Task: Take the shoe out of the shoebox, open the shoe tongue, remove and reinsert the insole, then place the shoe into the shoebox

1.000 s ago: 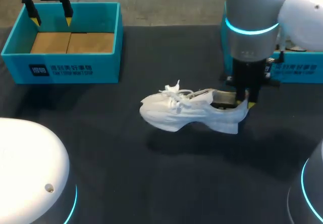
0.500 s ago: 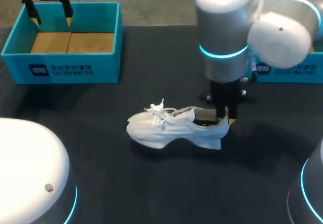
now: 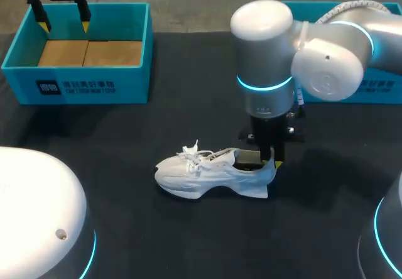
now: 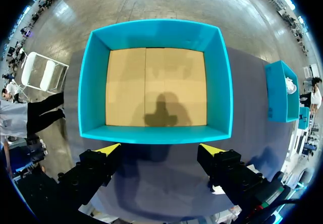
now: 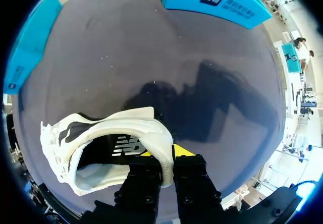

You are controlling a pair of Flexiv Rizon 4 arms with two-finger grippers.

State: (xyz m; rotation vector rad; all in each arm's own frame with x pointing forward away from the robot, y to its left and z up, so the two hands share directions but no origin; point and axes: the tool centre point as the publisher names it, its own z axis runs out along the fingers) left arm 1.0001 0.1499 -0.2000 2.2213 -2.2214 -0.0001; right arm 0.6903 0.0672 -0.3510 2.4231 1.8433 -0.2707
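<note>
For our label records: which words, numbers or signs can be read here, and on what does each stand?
Front wall of the open teal cardboard box at the table's left: dark square sign with dark print beside it, too blurred to read.
Front wall of the teal box at the right: like print, too blurred.
Dark insole inside the white lace-up shoe: white mark, partly hidden, unreadable.
No numbers seen.

Between the shoe (image 3: 201,175) and the left shoebox (image 3: 88,87) the table (image 3: 125,153) gives us free passage. Our right arm (image 3: 264,59) blocks the heel from above. The shoebox top is open under our left gripper (image 3: 63,22).
</note>
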